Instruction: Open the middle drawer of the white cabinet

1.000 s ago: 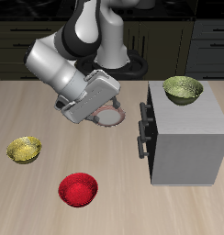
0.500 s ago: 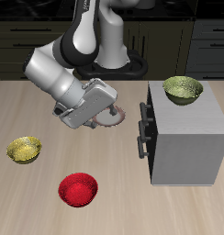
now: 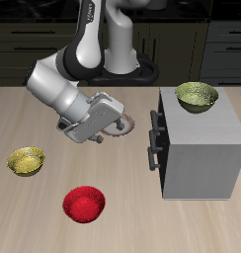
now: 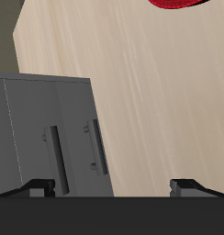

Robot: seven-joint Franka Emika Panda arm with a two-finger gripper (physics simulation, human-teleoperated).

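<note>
The white cabinet [image 3: 203,148] stands on the table with its dark bar handles [image 3: 150,148] on the face turned toward my arm. My gripper [image 3: 83,131] hangs open and empty above the table, well apart from that face. In the wrist view the cabinet front [image 4: 31,128] shows stacked drawer fronts with two bar handles. The middle drawer [image 4: 31,115] is shut, and its handle [image 4: 55,156] is above the lowest front's handle [image 4: 95,147]. My gripper [image 4: 112,186] has its fingertips [image 4: 36,186] wide apart with nothing between them.
A yellow-green bowl [image 3: 197,96] sits on the cabinet top. A yellow bowl [image 3: 26,160] and a red bowl [image 3: 84,204] lie on the table nearer the front edge; the red bowl [image 4: 183,3] also shows in the wrist view. A pale plate [image 3: 120,124] lies behind my hand.
My arm has lowered and the hand has tilted, bringing the gripper down and a little toward the table's front. The cabinet and bowls have not moved.
</note>
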